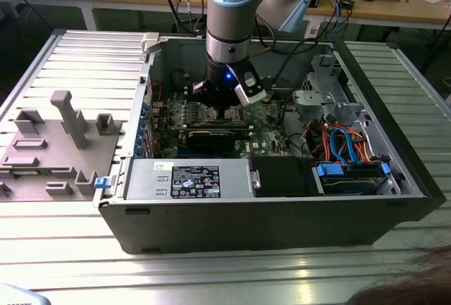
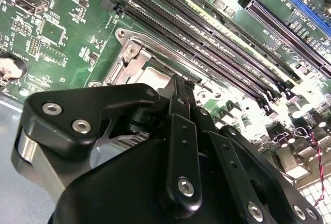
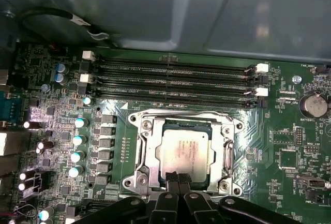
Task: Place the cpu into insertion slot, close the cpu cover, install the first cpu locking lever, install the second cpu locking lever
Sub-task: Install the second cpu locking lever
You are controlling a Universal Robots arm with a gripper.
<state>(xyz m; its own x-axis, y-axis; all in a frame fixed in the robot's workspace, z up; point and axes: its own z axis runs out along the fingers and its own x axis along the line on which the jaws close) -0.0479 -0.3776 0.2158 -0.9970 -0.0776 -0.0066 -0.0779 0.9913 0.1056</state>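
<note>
Surface (image 1: pixel 42 51): ribbed grey metal; carries the open computer case, with a grey fixture block (image 1: pixel 56 143) on the exterior view's left.
Computer case (image 1: pixel 282 220): dark grey, side panel off, interior exposed. Power supply (image 1: pixel 190 178) along the near wall; drive cage with blue and orange cables (image 1: pixel 345 143) on the exterior view's right.
Arm (image 1: pixel 229 16): light blue and silver, comes down near vertical into the middle of the case; a blue light glows at the wrist.
Motherboard (image 3: pixel 51 79): green, lies flat on the case floor. Four long black memory slots (image 3: pixel 176 81) run just beside one edge of the socket; a row of silver-topped capacitors (image 3: pixel 77 141) runs along another side.
Insertion slot (image 3: pixel 185 151): square socket with silvery rim and screws at the corners, directly under the pincer.
Cpu cover (image 3: pixel 225 154): thin silvery frame lying flat around the chip, its window leaving the chip top exposed.
Cpu (image 3: pixel 186 149): sits flat in the socket, silvery-grey top facing up, framed by the cover.
Pincer (image 3: pixel 178 178): black, two fingers pressed together with no gap visible between the tips, clenched on nothing that I can see. In the first wrist view the tips sit at the socket edge farthest from the memory slots, overlapping the chip's edge. In the second wrist view the fingers (image 2: pixel 178 131) point down at the socket's metal frame.
Open room: bare board beyond the socket rim on the coin-cell battery (image 3: pixel 313 105) side; memory slots crowd one side.
Locking levers: cannot tell their position.
</note>
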